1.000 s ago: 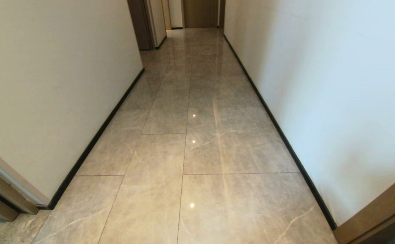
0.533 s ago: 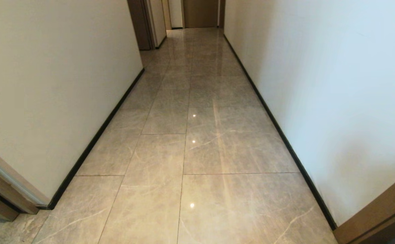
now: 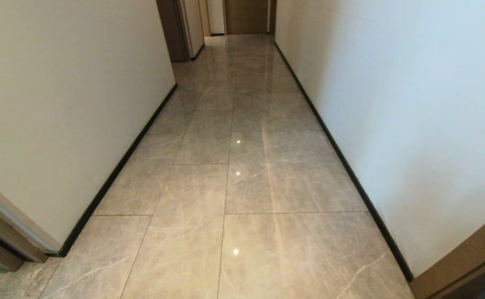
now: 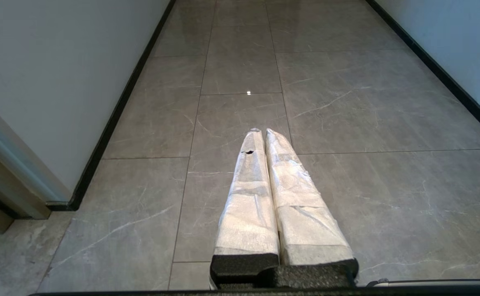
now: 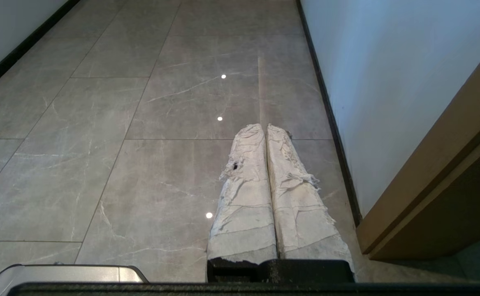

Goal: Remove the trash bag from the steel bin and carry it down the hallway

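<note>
The hallway (image 3: 242, 124) stretches ahead, with grey-beige stone tiles between pale walls. No trash bag and no steel bin show in any view. My left gripper (image 4: 262, 131) hangs low over the floor tiles, its two white-wrapped fingers pressed together with nothing between them. My right gripper (image 5: 264, 126) hangs the same way nearer the right wall, shut and empty, its wrapping frayed. Neither arm appears in the head view.
A black skirting (image 3: 113, 174) lines the left wall and another (image 3: 350, 174) the right. Brown wooden door frames stand at the near left (image 3: 1, 245) and near right (image 3: 466, 257). More doors (image 3: 246, 16) close the far end. A silver part of the robot (image 5: 67, 273) shows low in the right wrist view.
</note>
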Available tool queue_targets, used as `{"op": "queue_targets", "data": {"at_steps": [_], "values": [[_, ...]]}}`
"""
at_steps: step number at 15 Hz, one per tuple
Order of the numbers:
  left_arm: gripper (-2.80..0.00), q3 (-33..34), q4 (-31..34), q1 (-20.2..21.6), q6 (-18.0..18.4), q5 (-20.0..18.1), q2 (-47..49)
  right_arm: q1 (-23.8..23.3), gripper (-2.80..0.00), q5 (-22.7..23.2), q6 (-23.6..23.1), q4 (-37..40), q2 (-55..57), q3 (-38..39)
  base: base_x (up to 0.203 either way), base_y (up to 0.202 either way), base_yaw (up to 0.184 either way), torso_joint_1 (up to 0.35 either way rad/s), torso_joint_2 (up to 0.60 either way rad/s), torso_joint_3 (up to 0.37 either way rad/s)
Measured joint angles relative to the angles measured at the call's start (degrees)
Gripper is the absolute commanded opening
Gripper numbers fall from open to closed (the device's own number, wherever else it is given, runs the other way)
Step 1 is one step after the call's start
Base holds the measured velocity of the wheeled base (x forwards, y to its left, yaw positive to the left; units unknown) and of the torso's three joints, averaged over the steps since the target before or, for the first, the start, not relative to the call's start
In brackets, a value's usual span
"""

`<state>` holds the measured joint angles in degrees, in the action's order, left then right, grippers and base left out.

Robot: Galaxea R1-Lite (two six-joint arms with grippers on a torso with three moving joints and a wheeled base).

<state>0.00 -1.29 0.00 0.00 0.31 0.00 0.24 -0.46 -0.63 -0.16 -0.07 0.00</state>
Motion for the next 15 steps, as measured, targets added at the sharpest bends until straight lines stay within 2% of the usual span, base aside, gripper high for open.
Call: {"op": "queue_targets", "data": {"at_steps": [15], "values": [[-2.80, 0.0, 0.0, 0.0, 0.0, 0.0, 0.0, 0.0, -2.80, 0.1, 0.0, 0.0, 0.0, 0.0, 0.000, 0.000, 0.000, 0.000, 0.00, 0.000]]}}
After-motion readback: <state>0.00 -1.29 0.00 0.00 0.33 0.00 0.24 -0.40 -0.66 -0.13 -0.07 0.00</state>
